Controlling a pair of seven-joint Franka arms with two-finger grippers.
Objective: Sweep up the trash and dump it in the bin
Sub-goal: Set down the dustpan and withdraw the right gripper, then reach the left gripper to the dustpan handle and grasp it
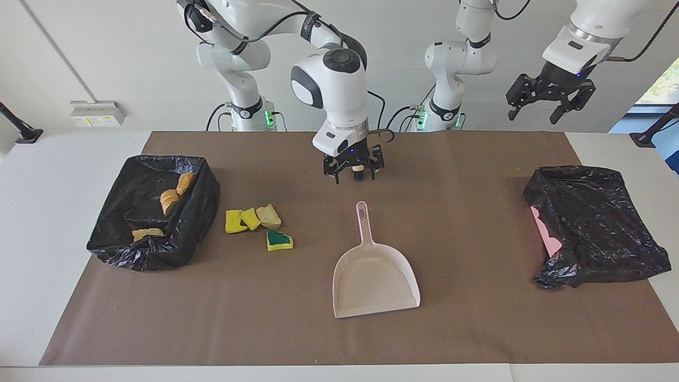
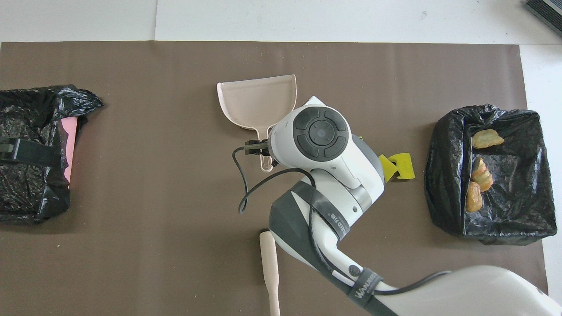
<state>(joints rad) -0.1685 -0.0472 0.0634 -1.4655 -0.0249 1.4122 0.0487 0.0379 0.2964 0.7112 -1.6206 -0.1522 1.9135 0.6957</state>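
Brown mat laid over a white table, speckled with crumbs. Plain white wall at twelve o'clock in the facing view, with a small socket box at ten o'clock and a strip of window at two o'clock.

Two arms. Right gripper up in the air over the mat, at twelve o'clock from the dustpan handle, fingers spread, gripping nothing. Left gripper waiting high at two o'clock, fingers likewise spread and empty.

One dustpan, flat on the mat at the middle, handle toward the robots. One brush, at six o'clock in the overhead view.

Two bins lined with black bags: the bin at the right arm's end at nine o'clock from the dustpan, the second bin at three o'clock.

Trash counted: three pastries inside the bin at the right arm's end; three sponge pieces and one bread chunk loose on the mat between that bin and the dustpan, close together.

From overhead, only two yellow sponge pieces visible, the rest covered by the right arm. Brush cut off by the lower edge there. Second bin's inside hidden under crumpled bag, only a pink patch showing. Small cream bit behind the right gripper's fingers, hard to make out.
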